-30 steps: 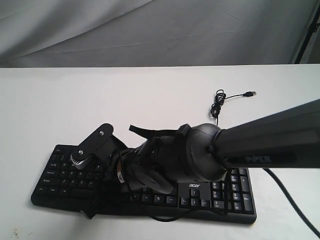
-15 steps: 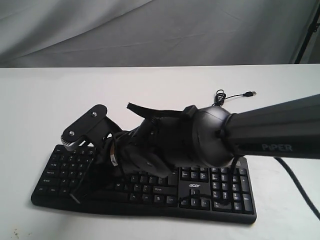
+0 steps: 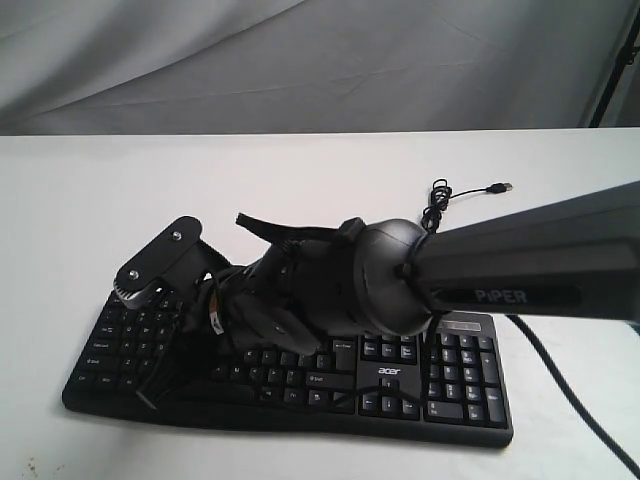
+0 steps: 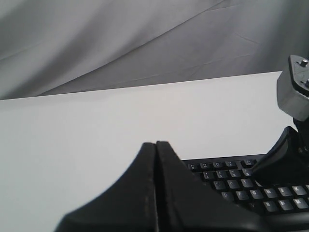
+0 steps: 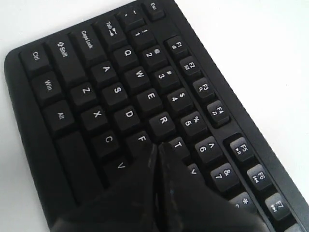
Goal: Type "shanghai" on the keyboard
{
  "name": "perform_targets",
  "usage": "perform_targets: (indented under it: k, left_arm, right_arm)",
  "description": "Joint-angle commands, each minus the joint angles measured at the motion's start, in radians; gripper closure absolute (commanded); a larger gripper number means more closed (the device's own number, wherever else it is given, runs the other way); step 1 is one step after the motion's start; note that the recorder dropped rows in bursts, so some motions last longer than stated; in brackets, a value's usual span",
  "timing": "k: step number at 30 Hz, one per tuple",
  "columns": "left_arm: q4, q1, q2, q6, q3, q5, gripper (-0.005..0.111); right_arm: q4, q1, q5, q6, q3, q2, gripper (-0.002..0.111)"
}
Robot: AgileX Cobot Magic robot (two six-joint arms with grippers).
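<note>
Two black robot hands worked above a plain white table, its matte top bright and evenly lit around the wide black Acer keyboard with small white legends. The keyboard lay flat on the table, its curved front edge toward the exterior camera. Beyond the keyboard's far edge the table ended against a hanging grey cloth, creased in long soft folds, which closed off the room. A dark slanted pole stood past the keyboard's number-pad end, up against the cloth. A thin black USB cable sat coiled on the table behind the number pad, its plug lying loose. A thicker black cord trailed over the table beside that same end.

The right hand, on a black arm lettered PiPER, was clenched and empty, its fingers pressed together. Its tip sat over the keyboard's R, T and F keys; whether it touched one could not be told. The left hand was likewise clenched and empty, held above the table just off the keyboard.
</note>
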Motion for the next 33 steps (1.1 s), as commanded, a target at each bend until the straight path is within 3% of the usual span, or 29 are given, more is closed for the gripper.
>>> perform_targets:
  k: [1,33]
  left_arm:
    - [0.001,-0.004,-0.003,-0.003,0.004,-0.005,0.107]
    - [0.001,-0.004,-0.003,-0.003,0.004,-0.005,0.107]
  right_arm:
    - [-0.008,0.0,-0.012,-0.005,-0.007,-0.002,0.108]
    - [-0.008,-0.004,-0.034,-0.003,-0.007,0.019,0.108]
